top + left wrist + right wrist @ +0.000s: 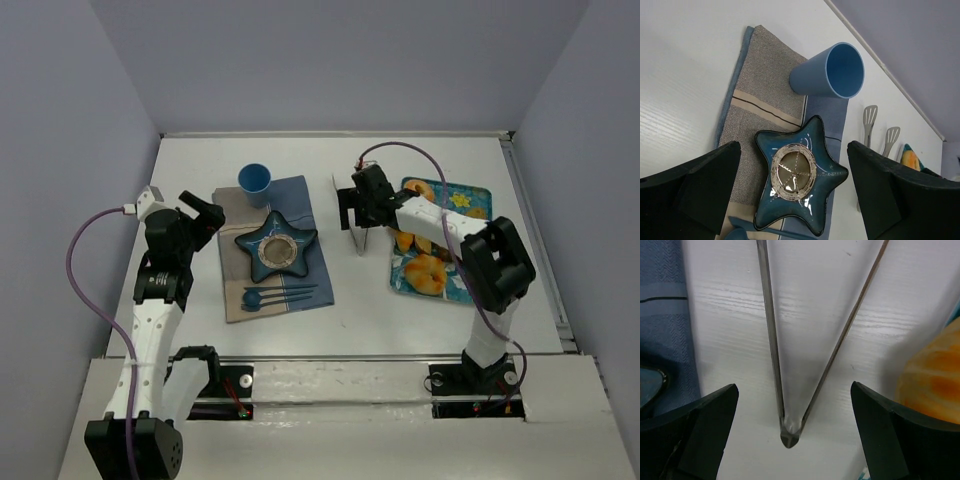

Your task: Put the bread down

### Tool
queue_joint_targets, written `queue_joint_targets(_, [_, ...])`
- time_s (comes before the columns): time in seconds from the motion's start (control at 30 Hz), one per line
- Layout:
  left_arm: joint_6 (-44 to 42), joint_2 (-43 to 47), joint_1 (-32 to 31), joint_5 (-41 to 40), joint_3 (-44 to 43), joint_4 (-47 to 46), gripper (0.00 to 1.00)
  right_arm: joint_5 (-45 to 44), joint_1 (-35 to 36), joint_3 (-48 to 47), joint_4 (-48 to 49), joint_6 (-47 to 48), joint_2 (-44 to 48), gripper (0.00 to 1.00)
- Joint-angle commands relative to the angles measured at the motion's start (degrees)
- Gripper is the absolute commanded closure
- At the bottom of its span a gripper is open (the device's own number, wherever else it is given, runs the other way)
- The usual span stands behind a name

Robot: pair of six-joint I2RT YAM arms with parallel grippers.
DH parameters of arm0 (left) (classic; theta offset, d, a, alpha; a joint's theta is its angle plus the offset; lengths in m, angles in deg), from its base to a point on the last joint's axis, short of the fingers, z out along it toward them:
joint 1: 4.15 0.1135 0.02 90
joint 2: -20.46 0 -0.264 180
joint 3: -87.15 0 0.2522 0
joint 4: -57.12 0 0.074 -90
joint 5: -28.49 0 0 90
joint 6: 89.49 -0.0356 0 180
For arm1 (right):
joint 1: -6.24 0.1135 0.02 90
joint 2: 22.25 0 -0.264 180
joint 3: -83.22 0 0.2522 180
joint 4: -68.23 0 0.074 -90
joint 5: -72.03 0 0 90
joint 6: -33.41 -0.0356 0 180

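The bread [404,241] shows as a golden-orange piece on the patterned tray [466,196], mostly hidden under my right arm. Its orange edge [935,382] appears at the right of the right wrist view. My right gripper [358,213] is open just left of the tray and holds nothing. Its jaws straddle the hinged end of metal tongs [789,434] lying on the table. My left gripper [208,214] is open and empty, left of the blue star plate [300,240]. In the left wrist view the star plate [835,175] lies between the left fingers [715,175].
A blue cup [254,180] stands behind the plate on a grey-and-blue placemat [232,285]. Blue cutlery [278,294] lies in front of the plate. A ring donut [420,189] and a round bun [426,273] share the tray. The tongs' tips [869,119] point toward the back wall.
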Motion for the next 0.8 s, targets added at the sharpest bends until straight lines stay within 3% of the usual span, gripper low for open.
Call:
queue_joint_targets(0.0, [-0.2, 0.0, -0.3, -0.4, 0.4, -3.7, 0.01, -1.0, 0.4, -6.6, -3.2, 1.5, -5.6, 0.00])
queue_joint_targets(0.37, [0.0, 0.4, -0.4, 1.1, 2.5, -5.1, 0.01, -6.7, 0.4, -20.4, -9.6, -3.9, -21.4, 0.00])
queue_joint_targets(0.57, [0.0, 1.1, -0.3, 1.3, 3.2, -5.5, 0.01, -7.8, 0.4, -21.6, -10.0, -8.4, -24.9, 0.01])
queue_joint_targets(0.67, [0.0, 1.7, -0.3, 1.3, 3.5, -5.5, 0.01, -7.7, 0.4, -21.5, -9.9, -9.4, -25.5, 0.12])
queue_joint_targets(0.7, [0.0, 1.9, -0.3, 1.3, 3.6, -5.5, 0.01, -7.9, 0.4, -21.4, -9.9, -9.5, -25.5, 0.24])
queue_joint_targets(0.77, [0.0, 2.6, -0.3, 1.3, 3.7, -5.5, 0.01, -8.6, 0.4, -21.2, -9.7, -9.4, -24.9, 0.35])
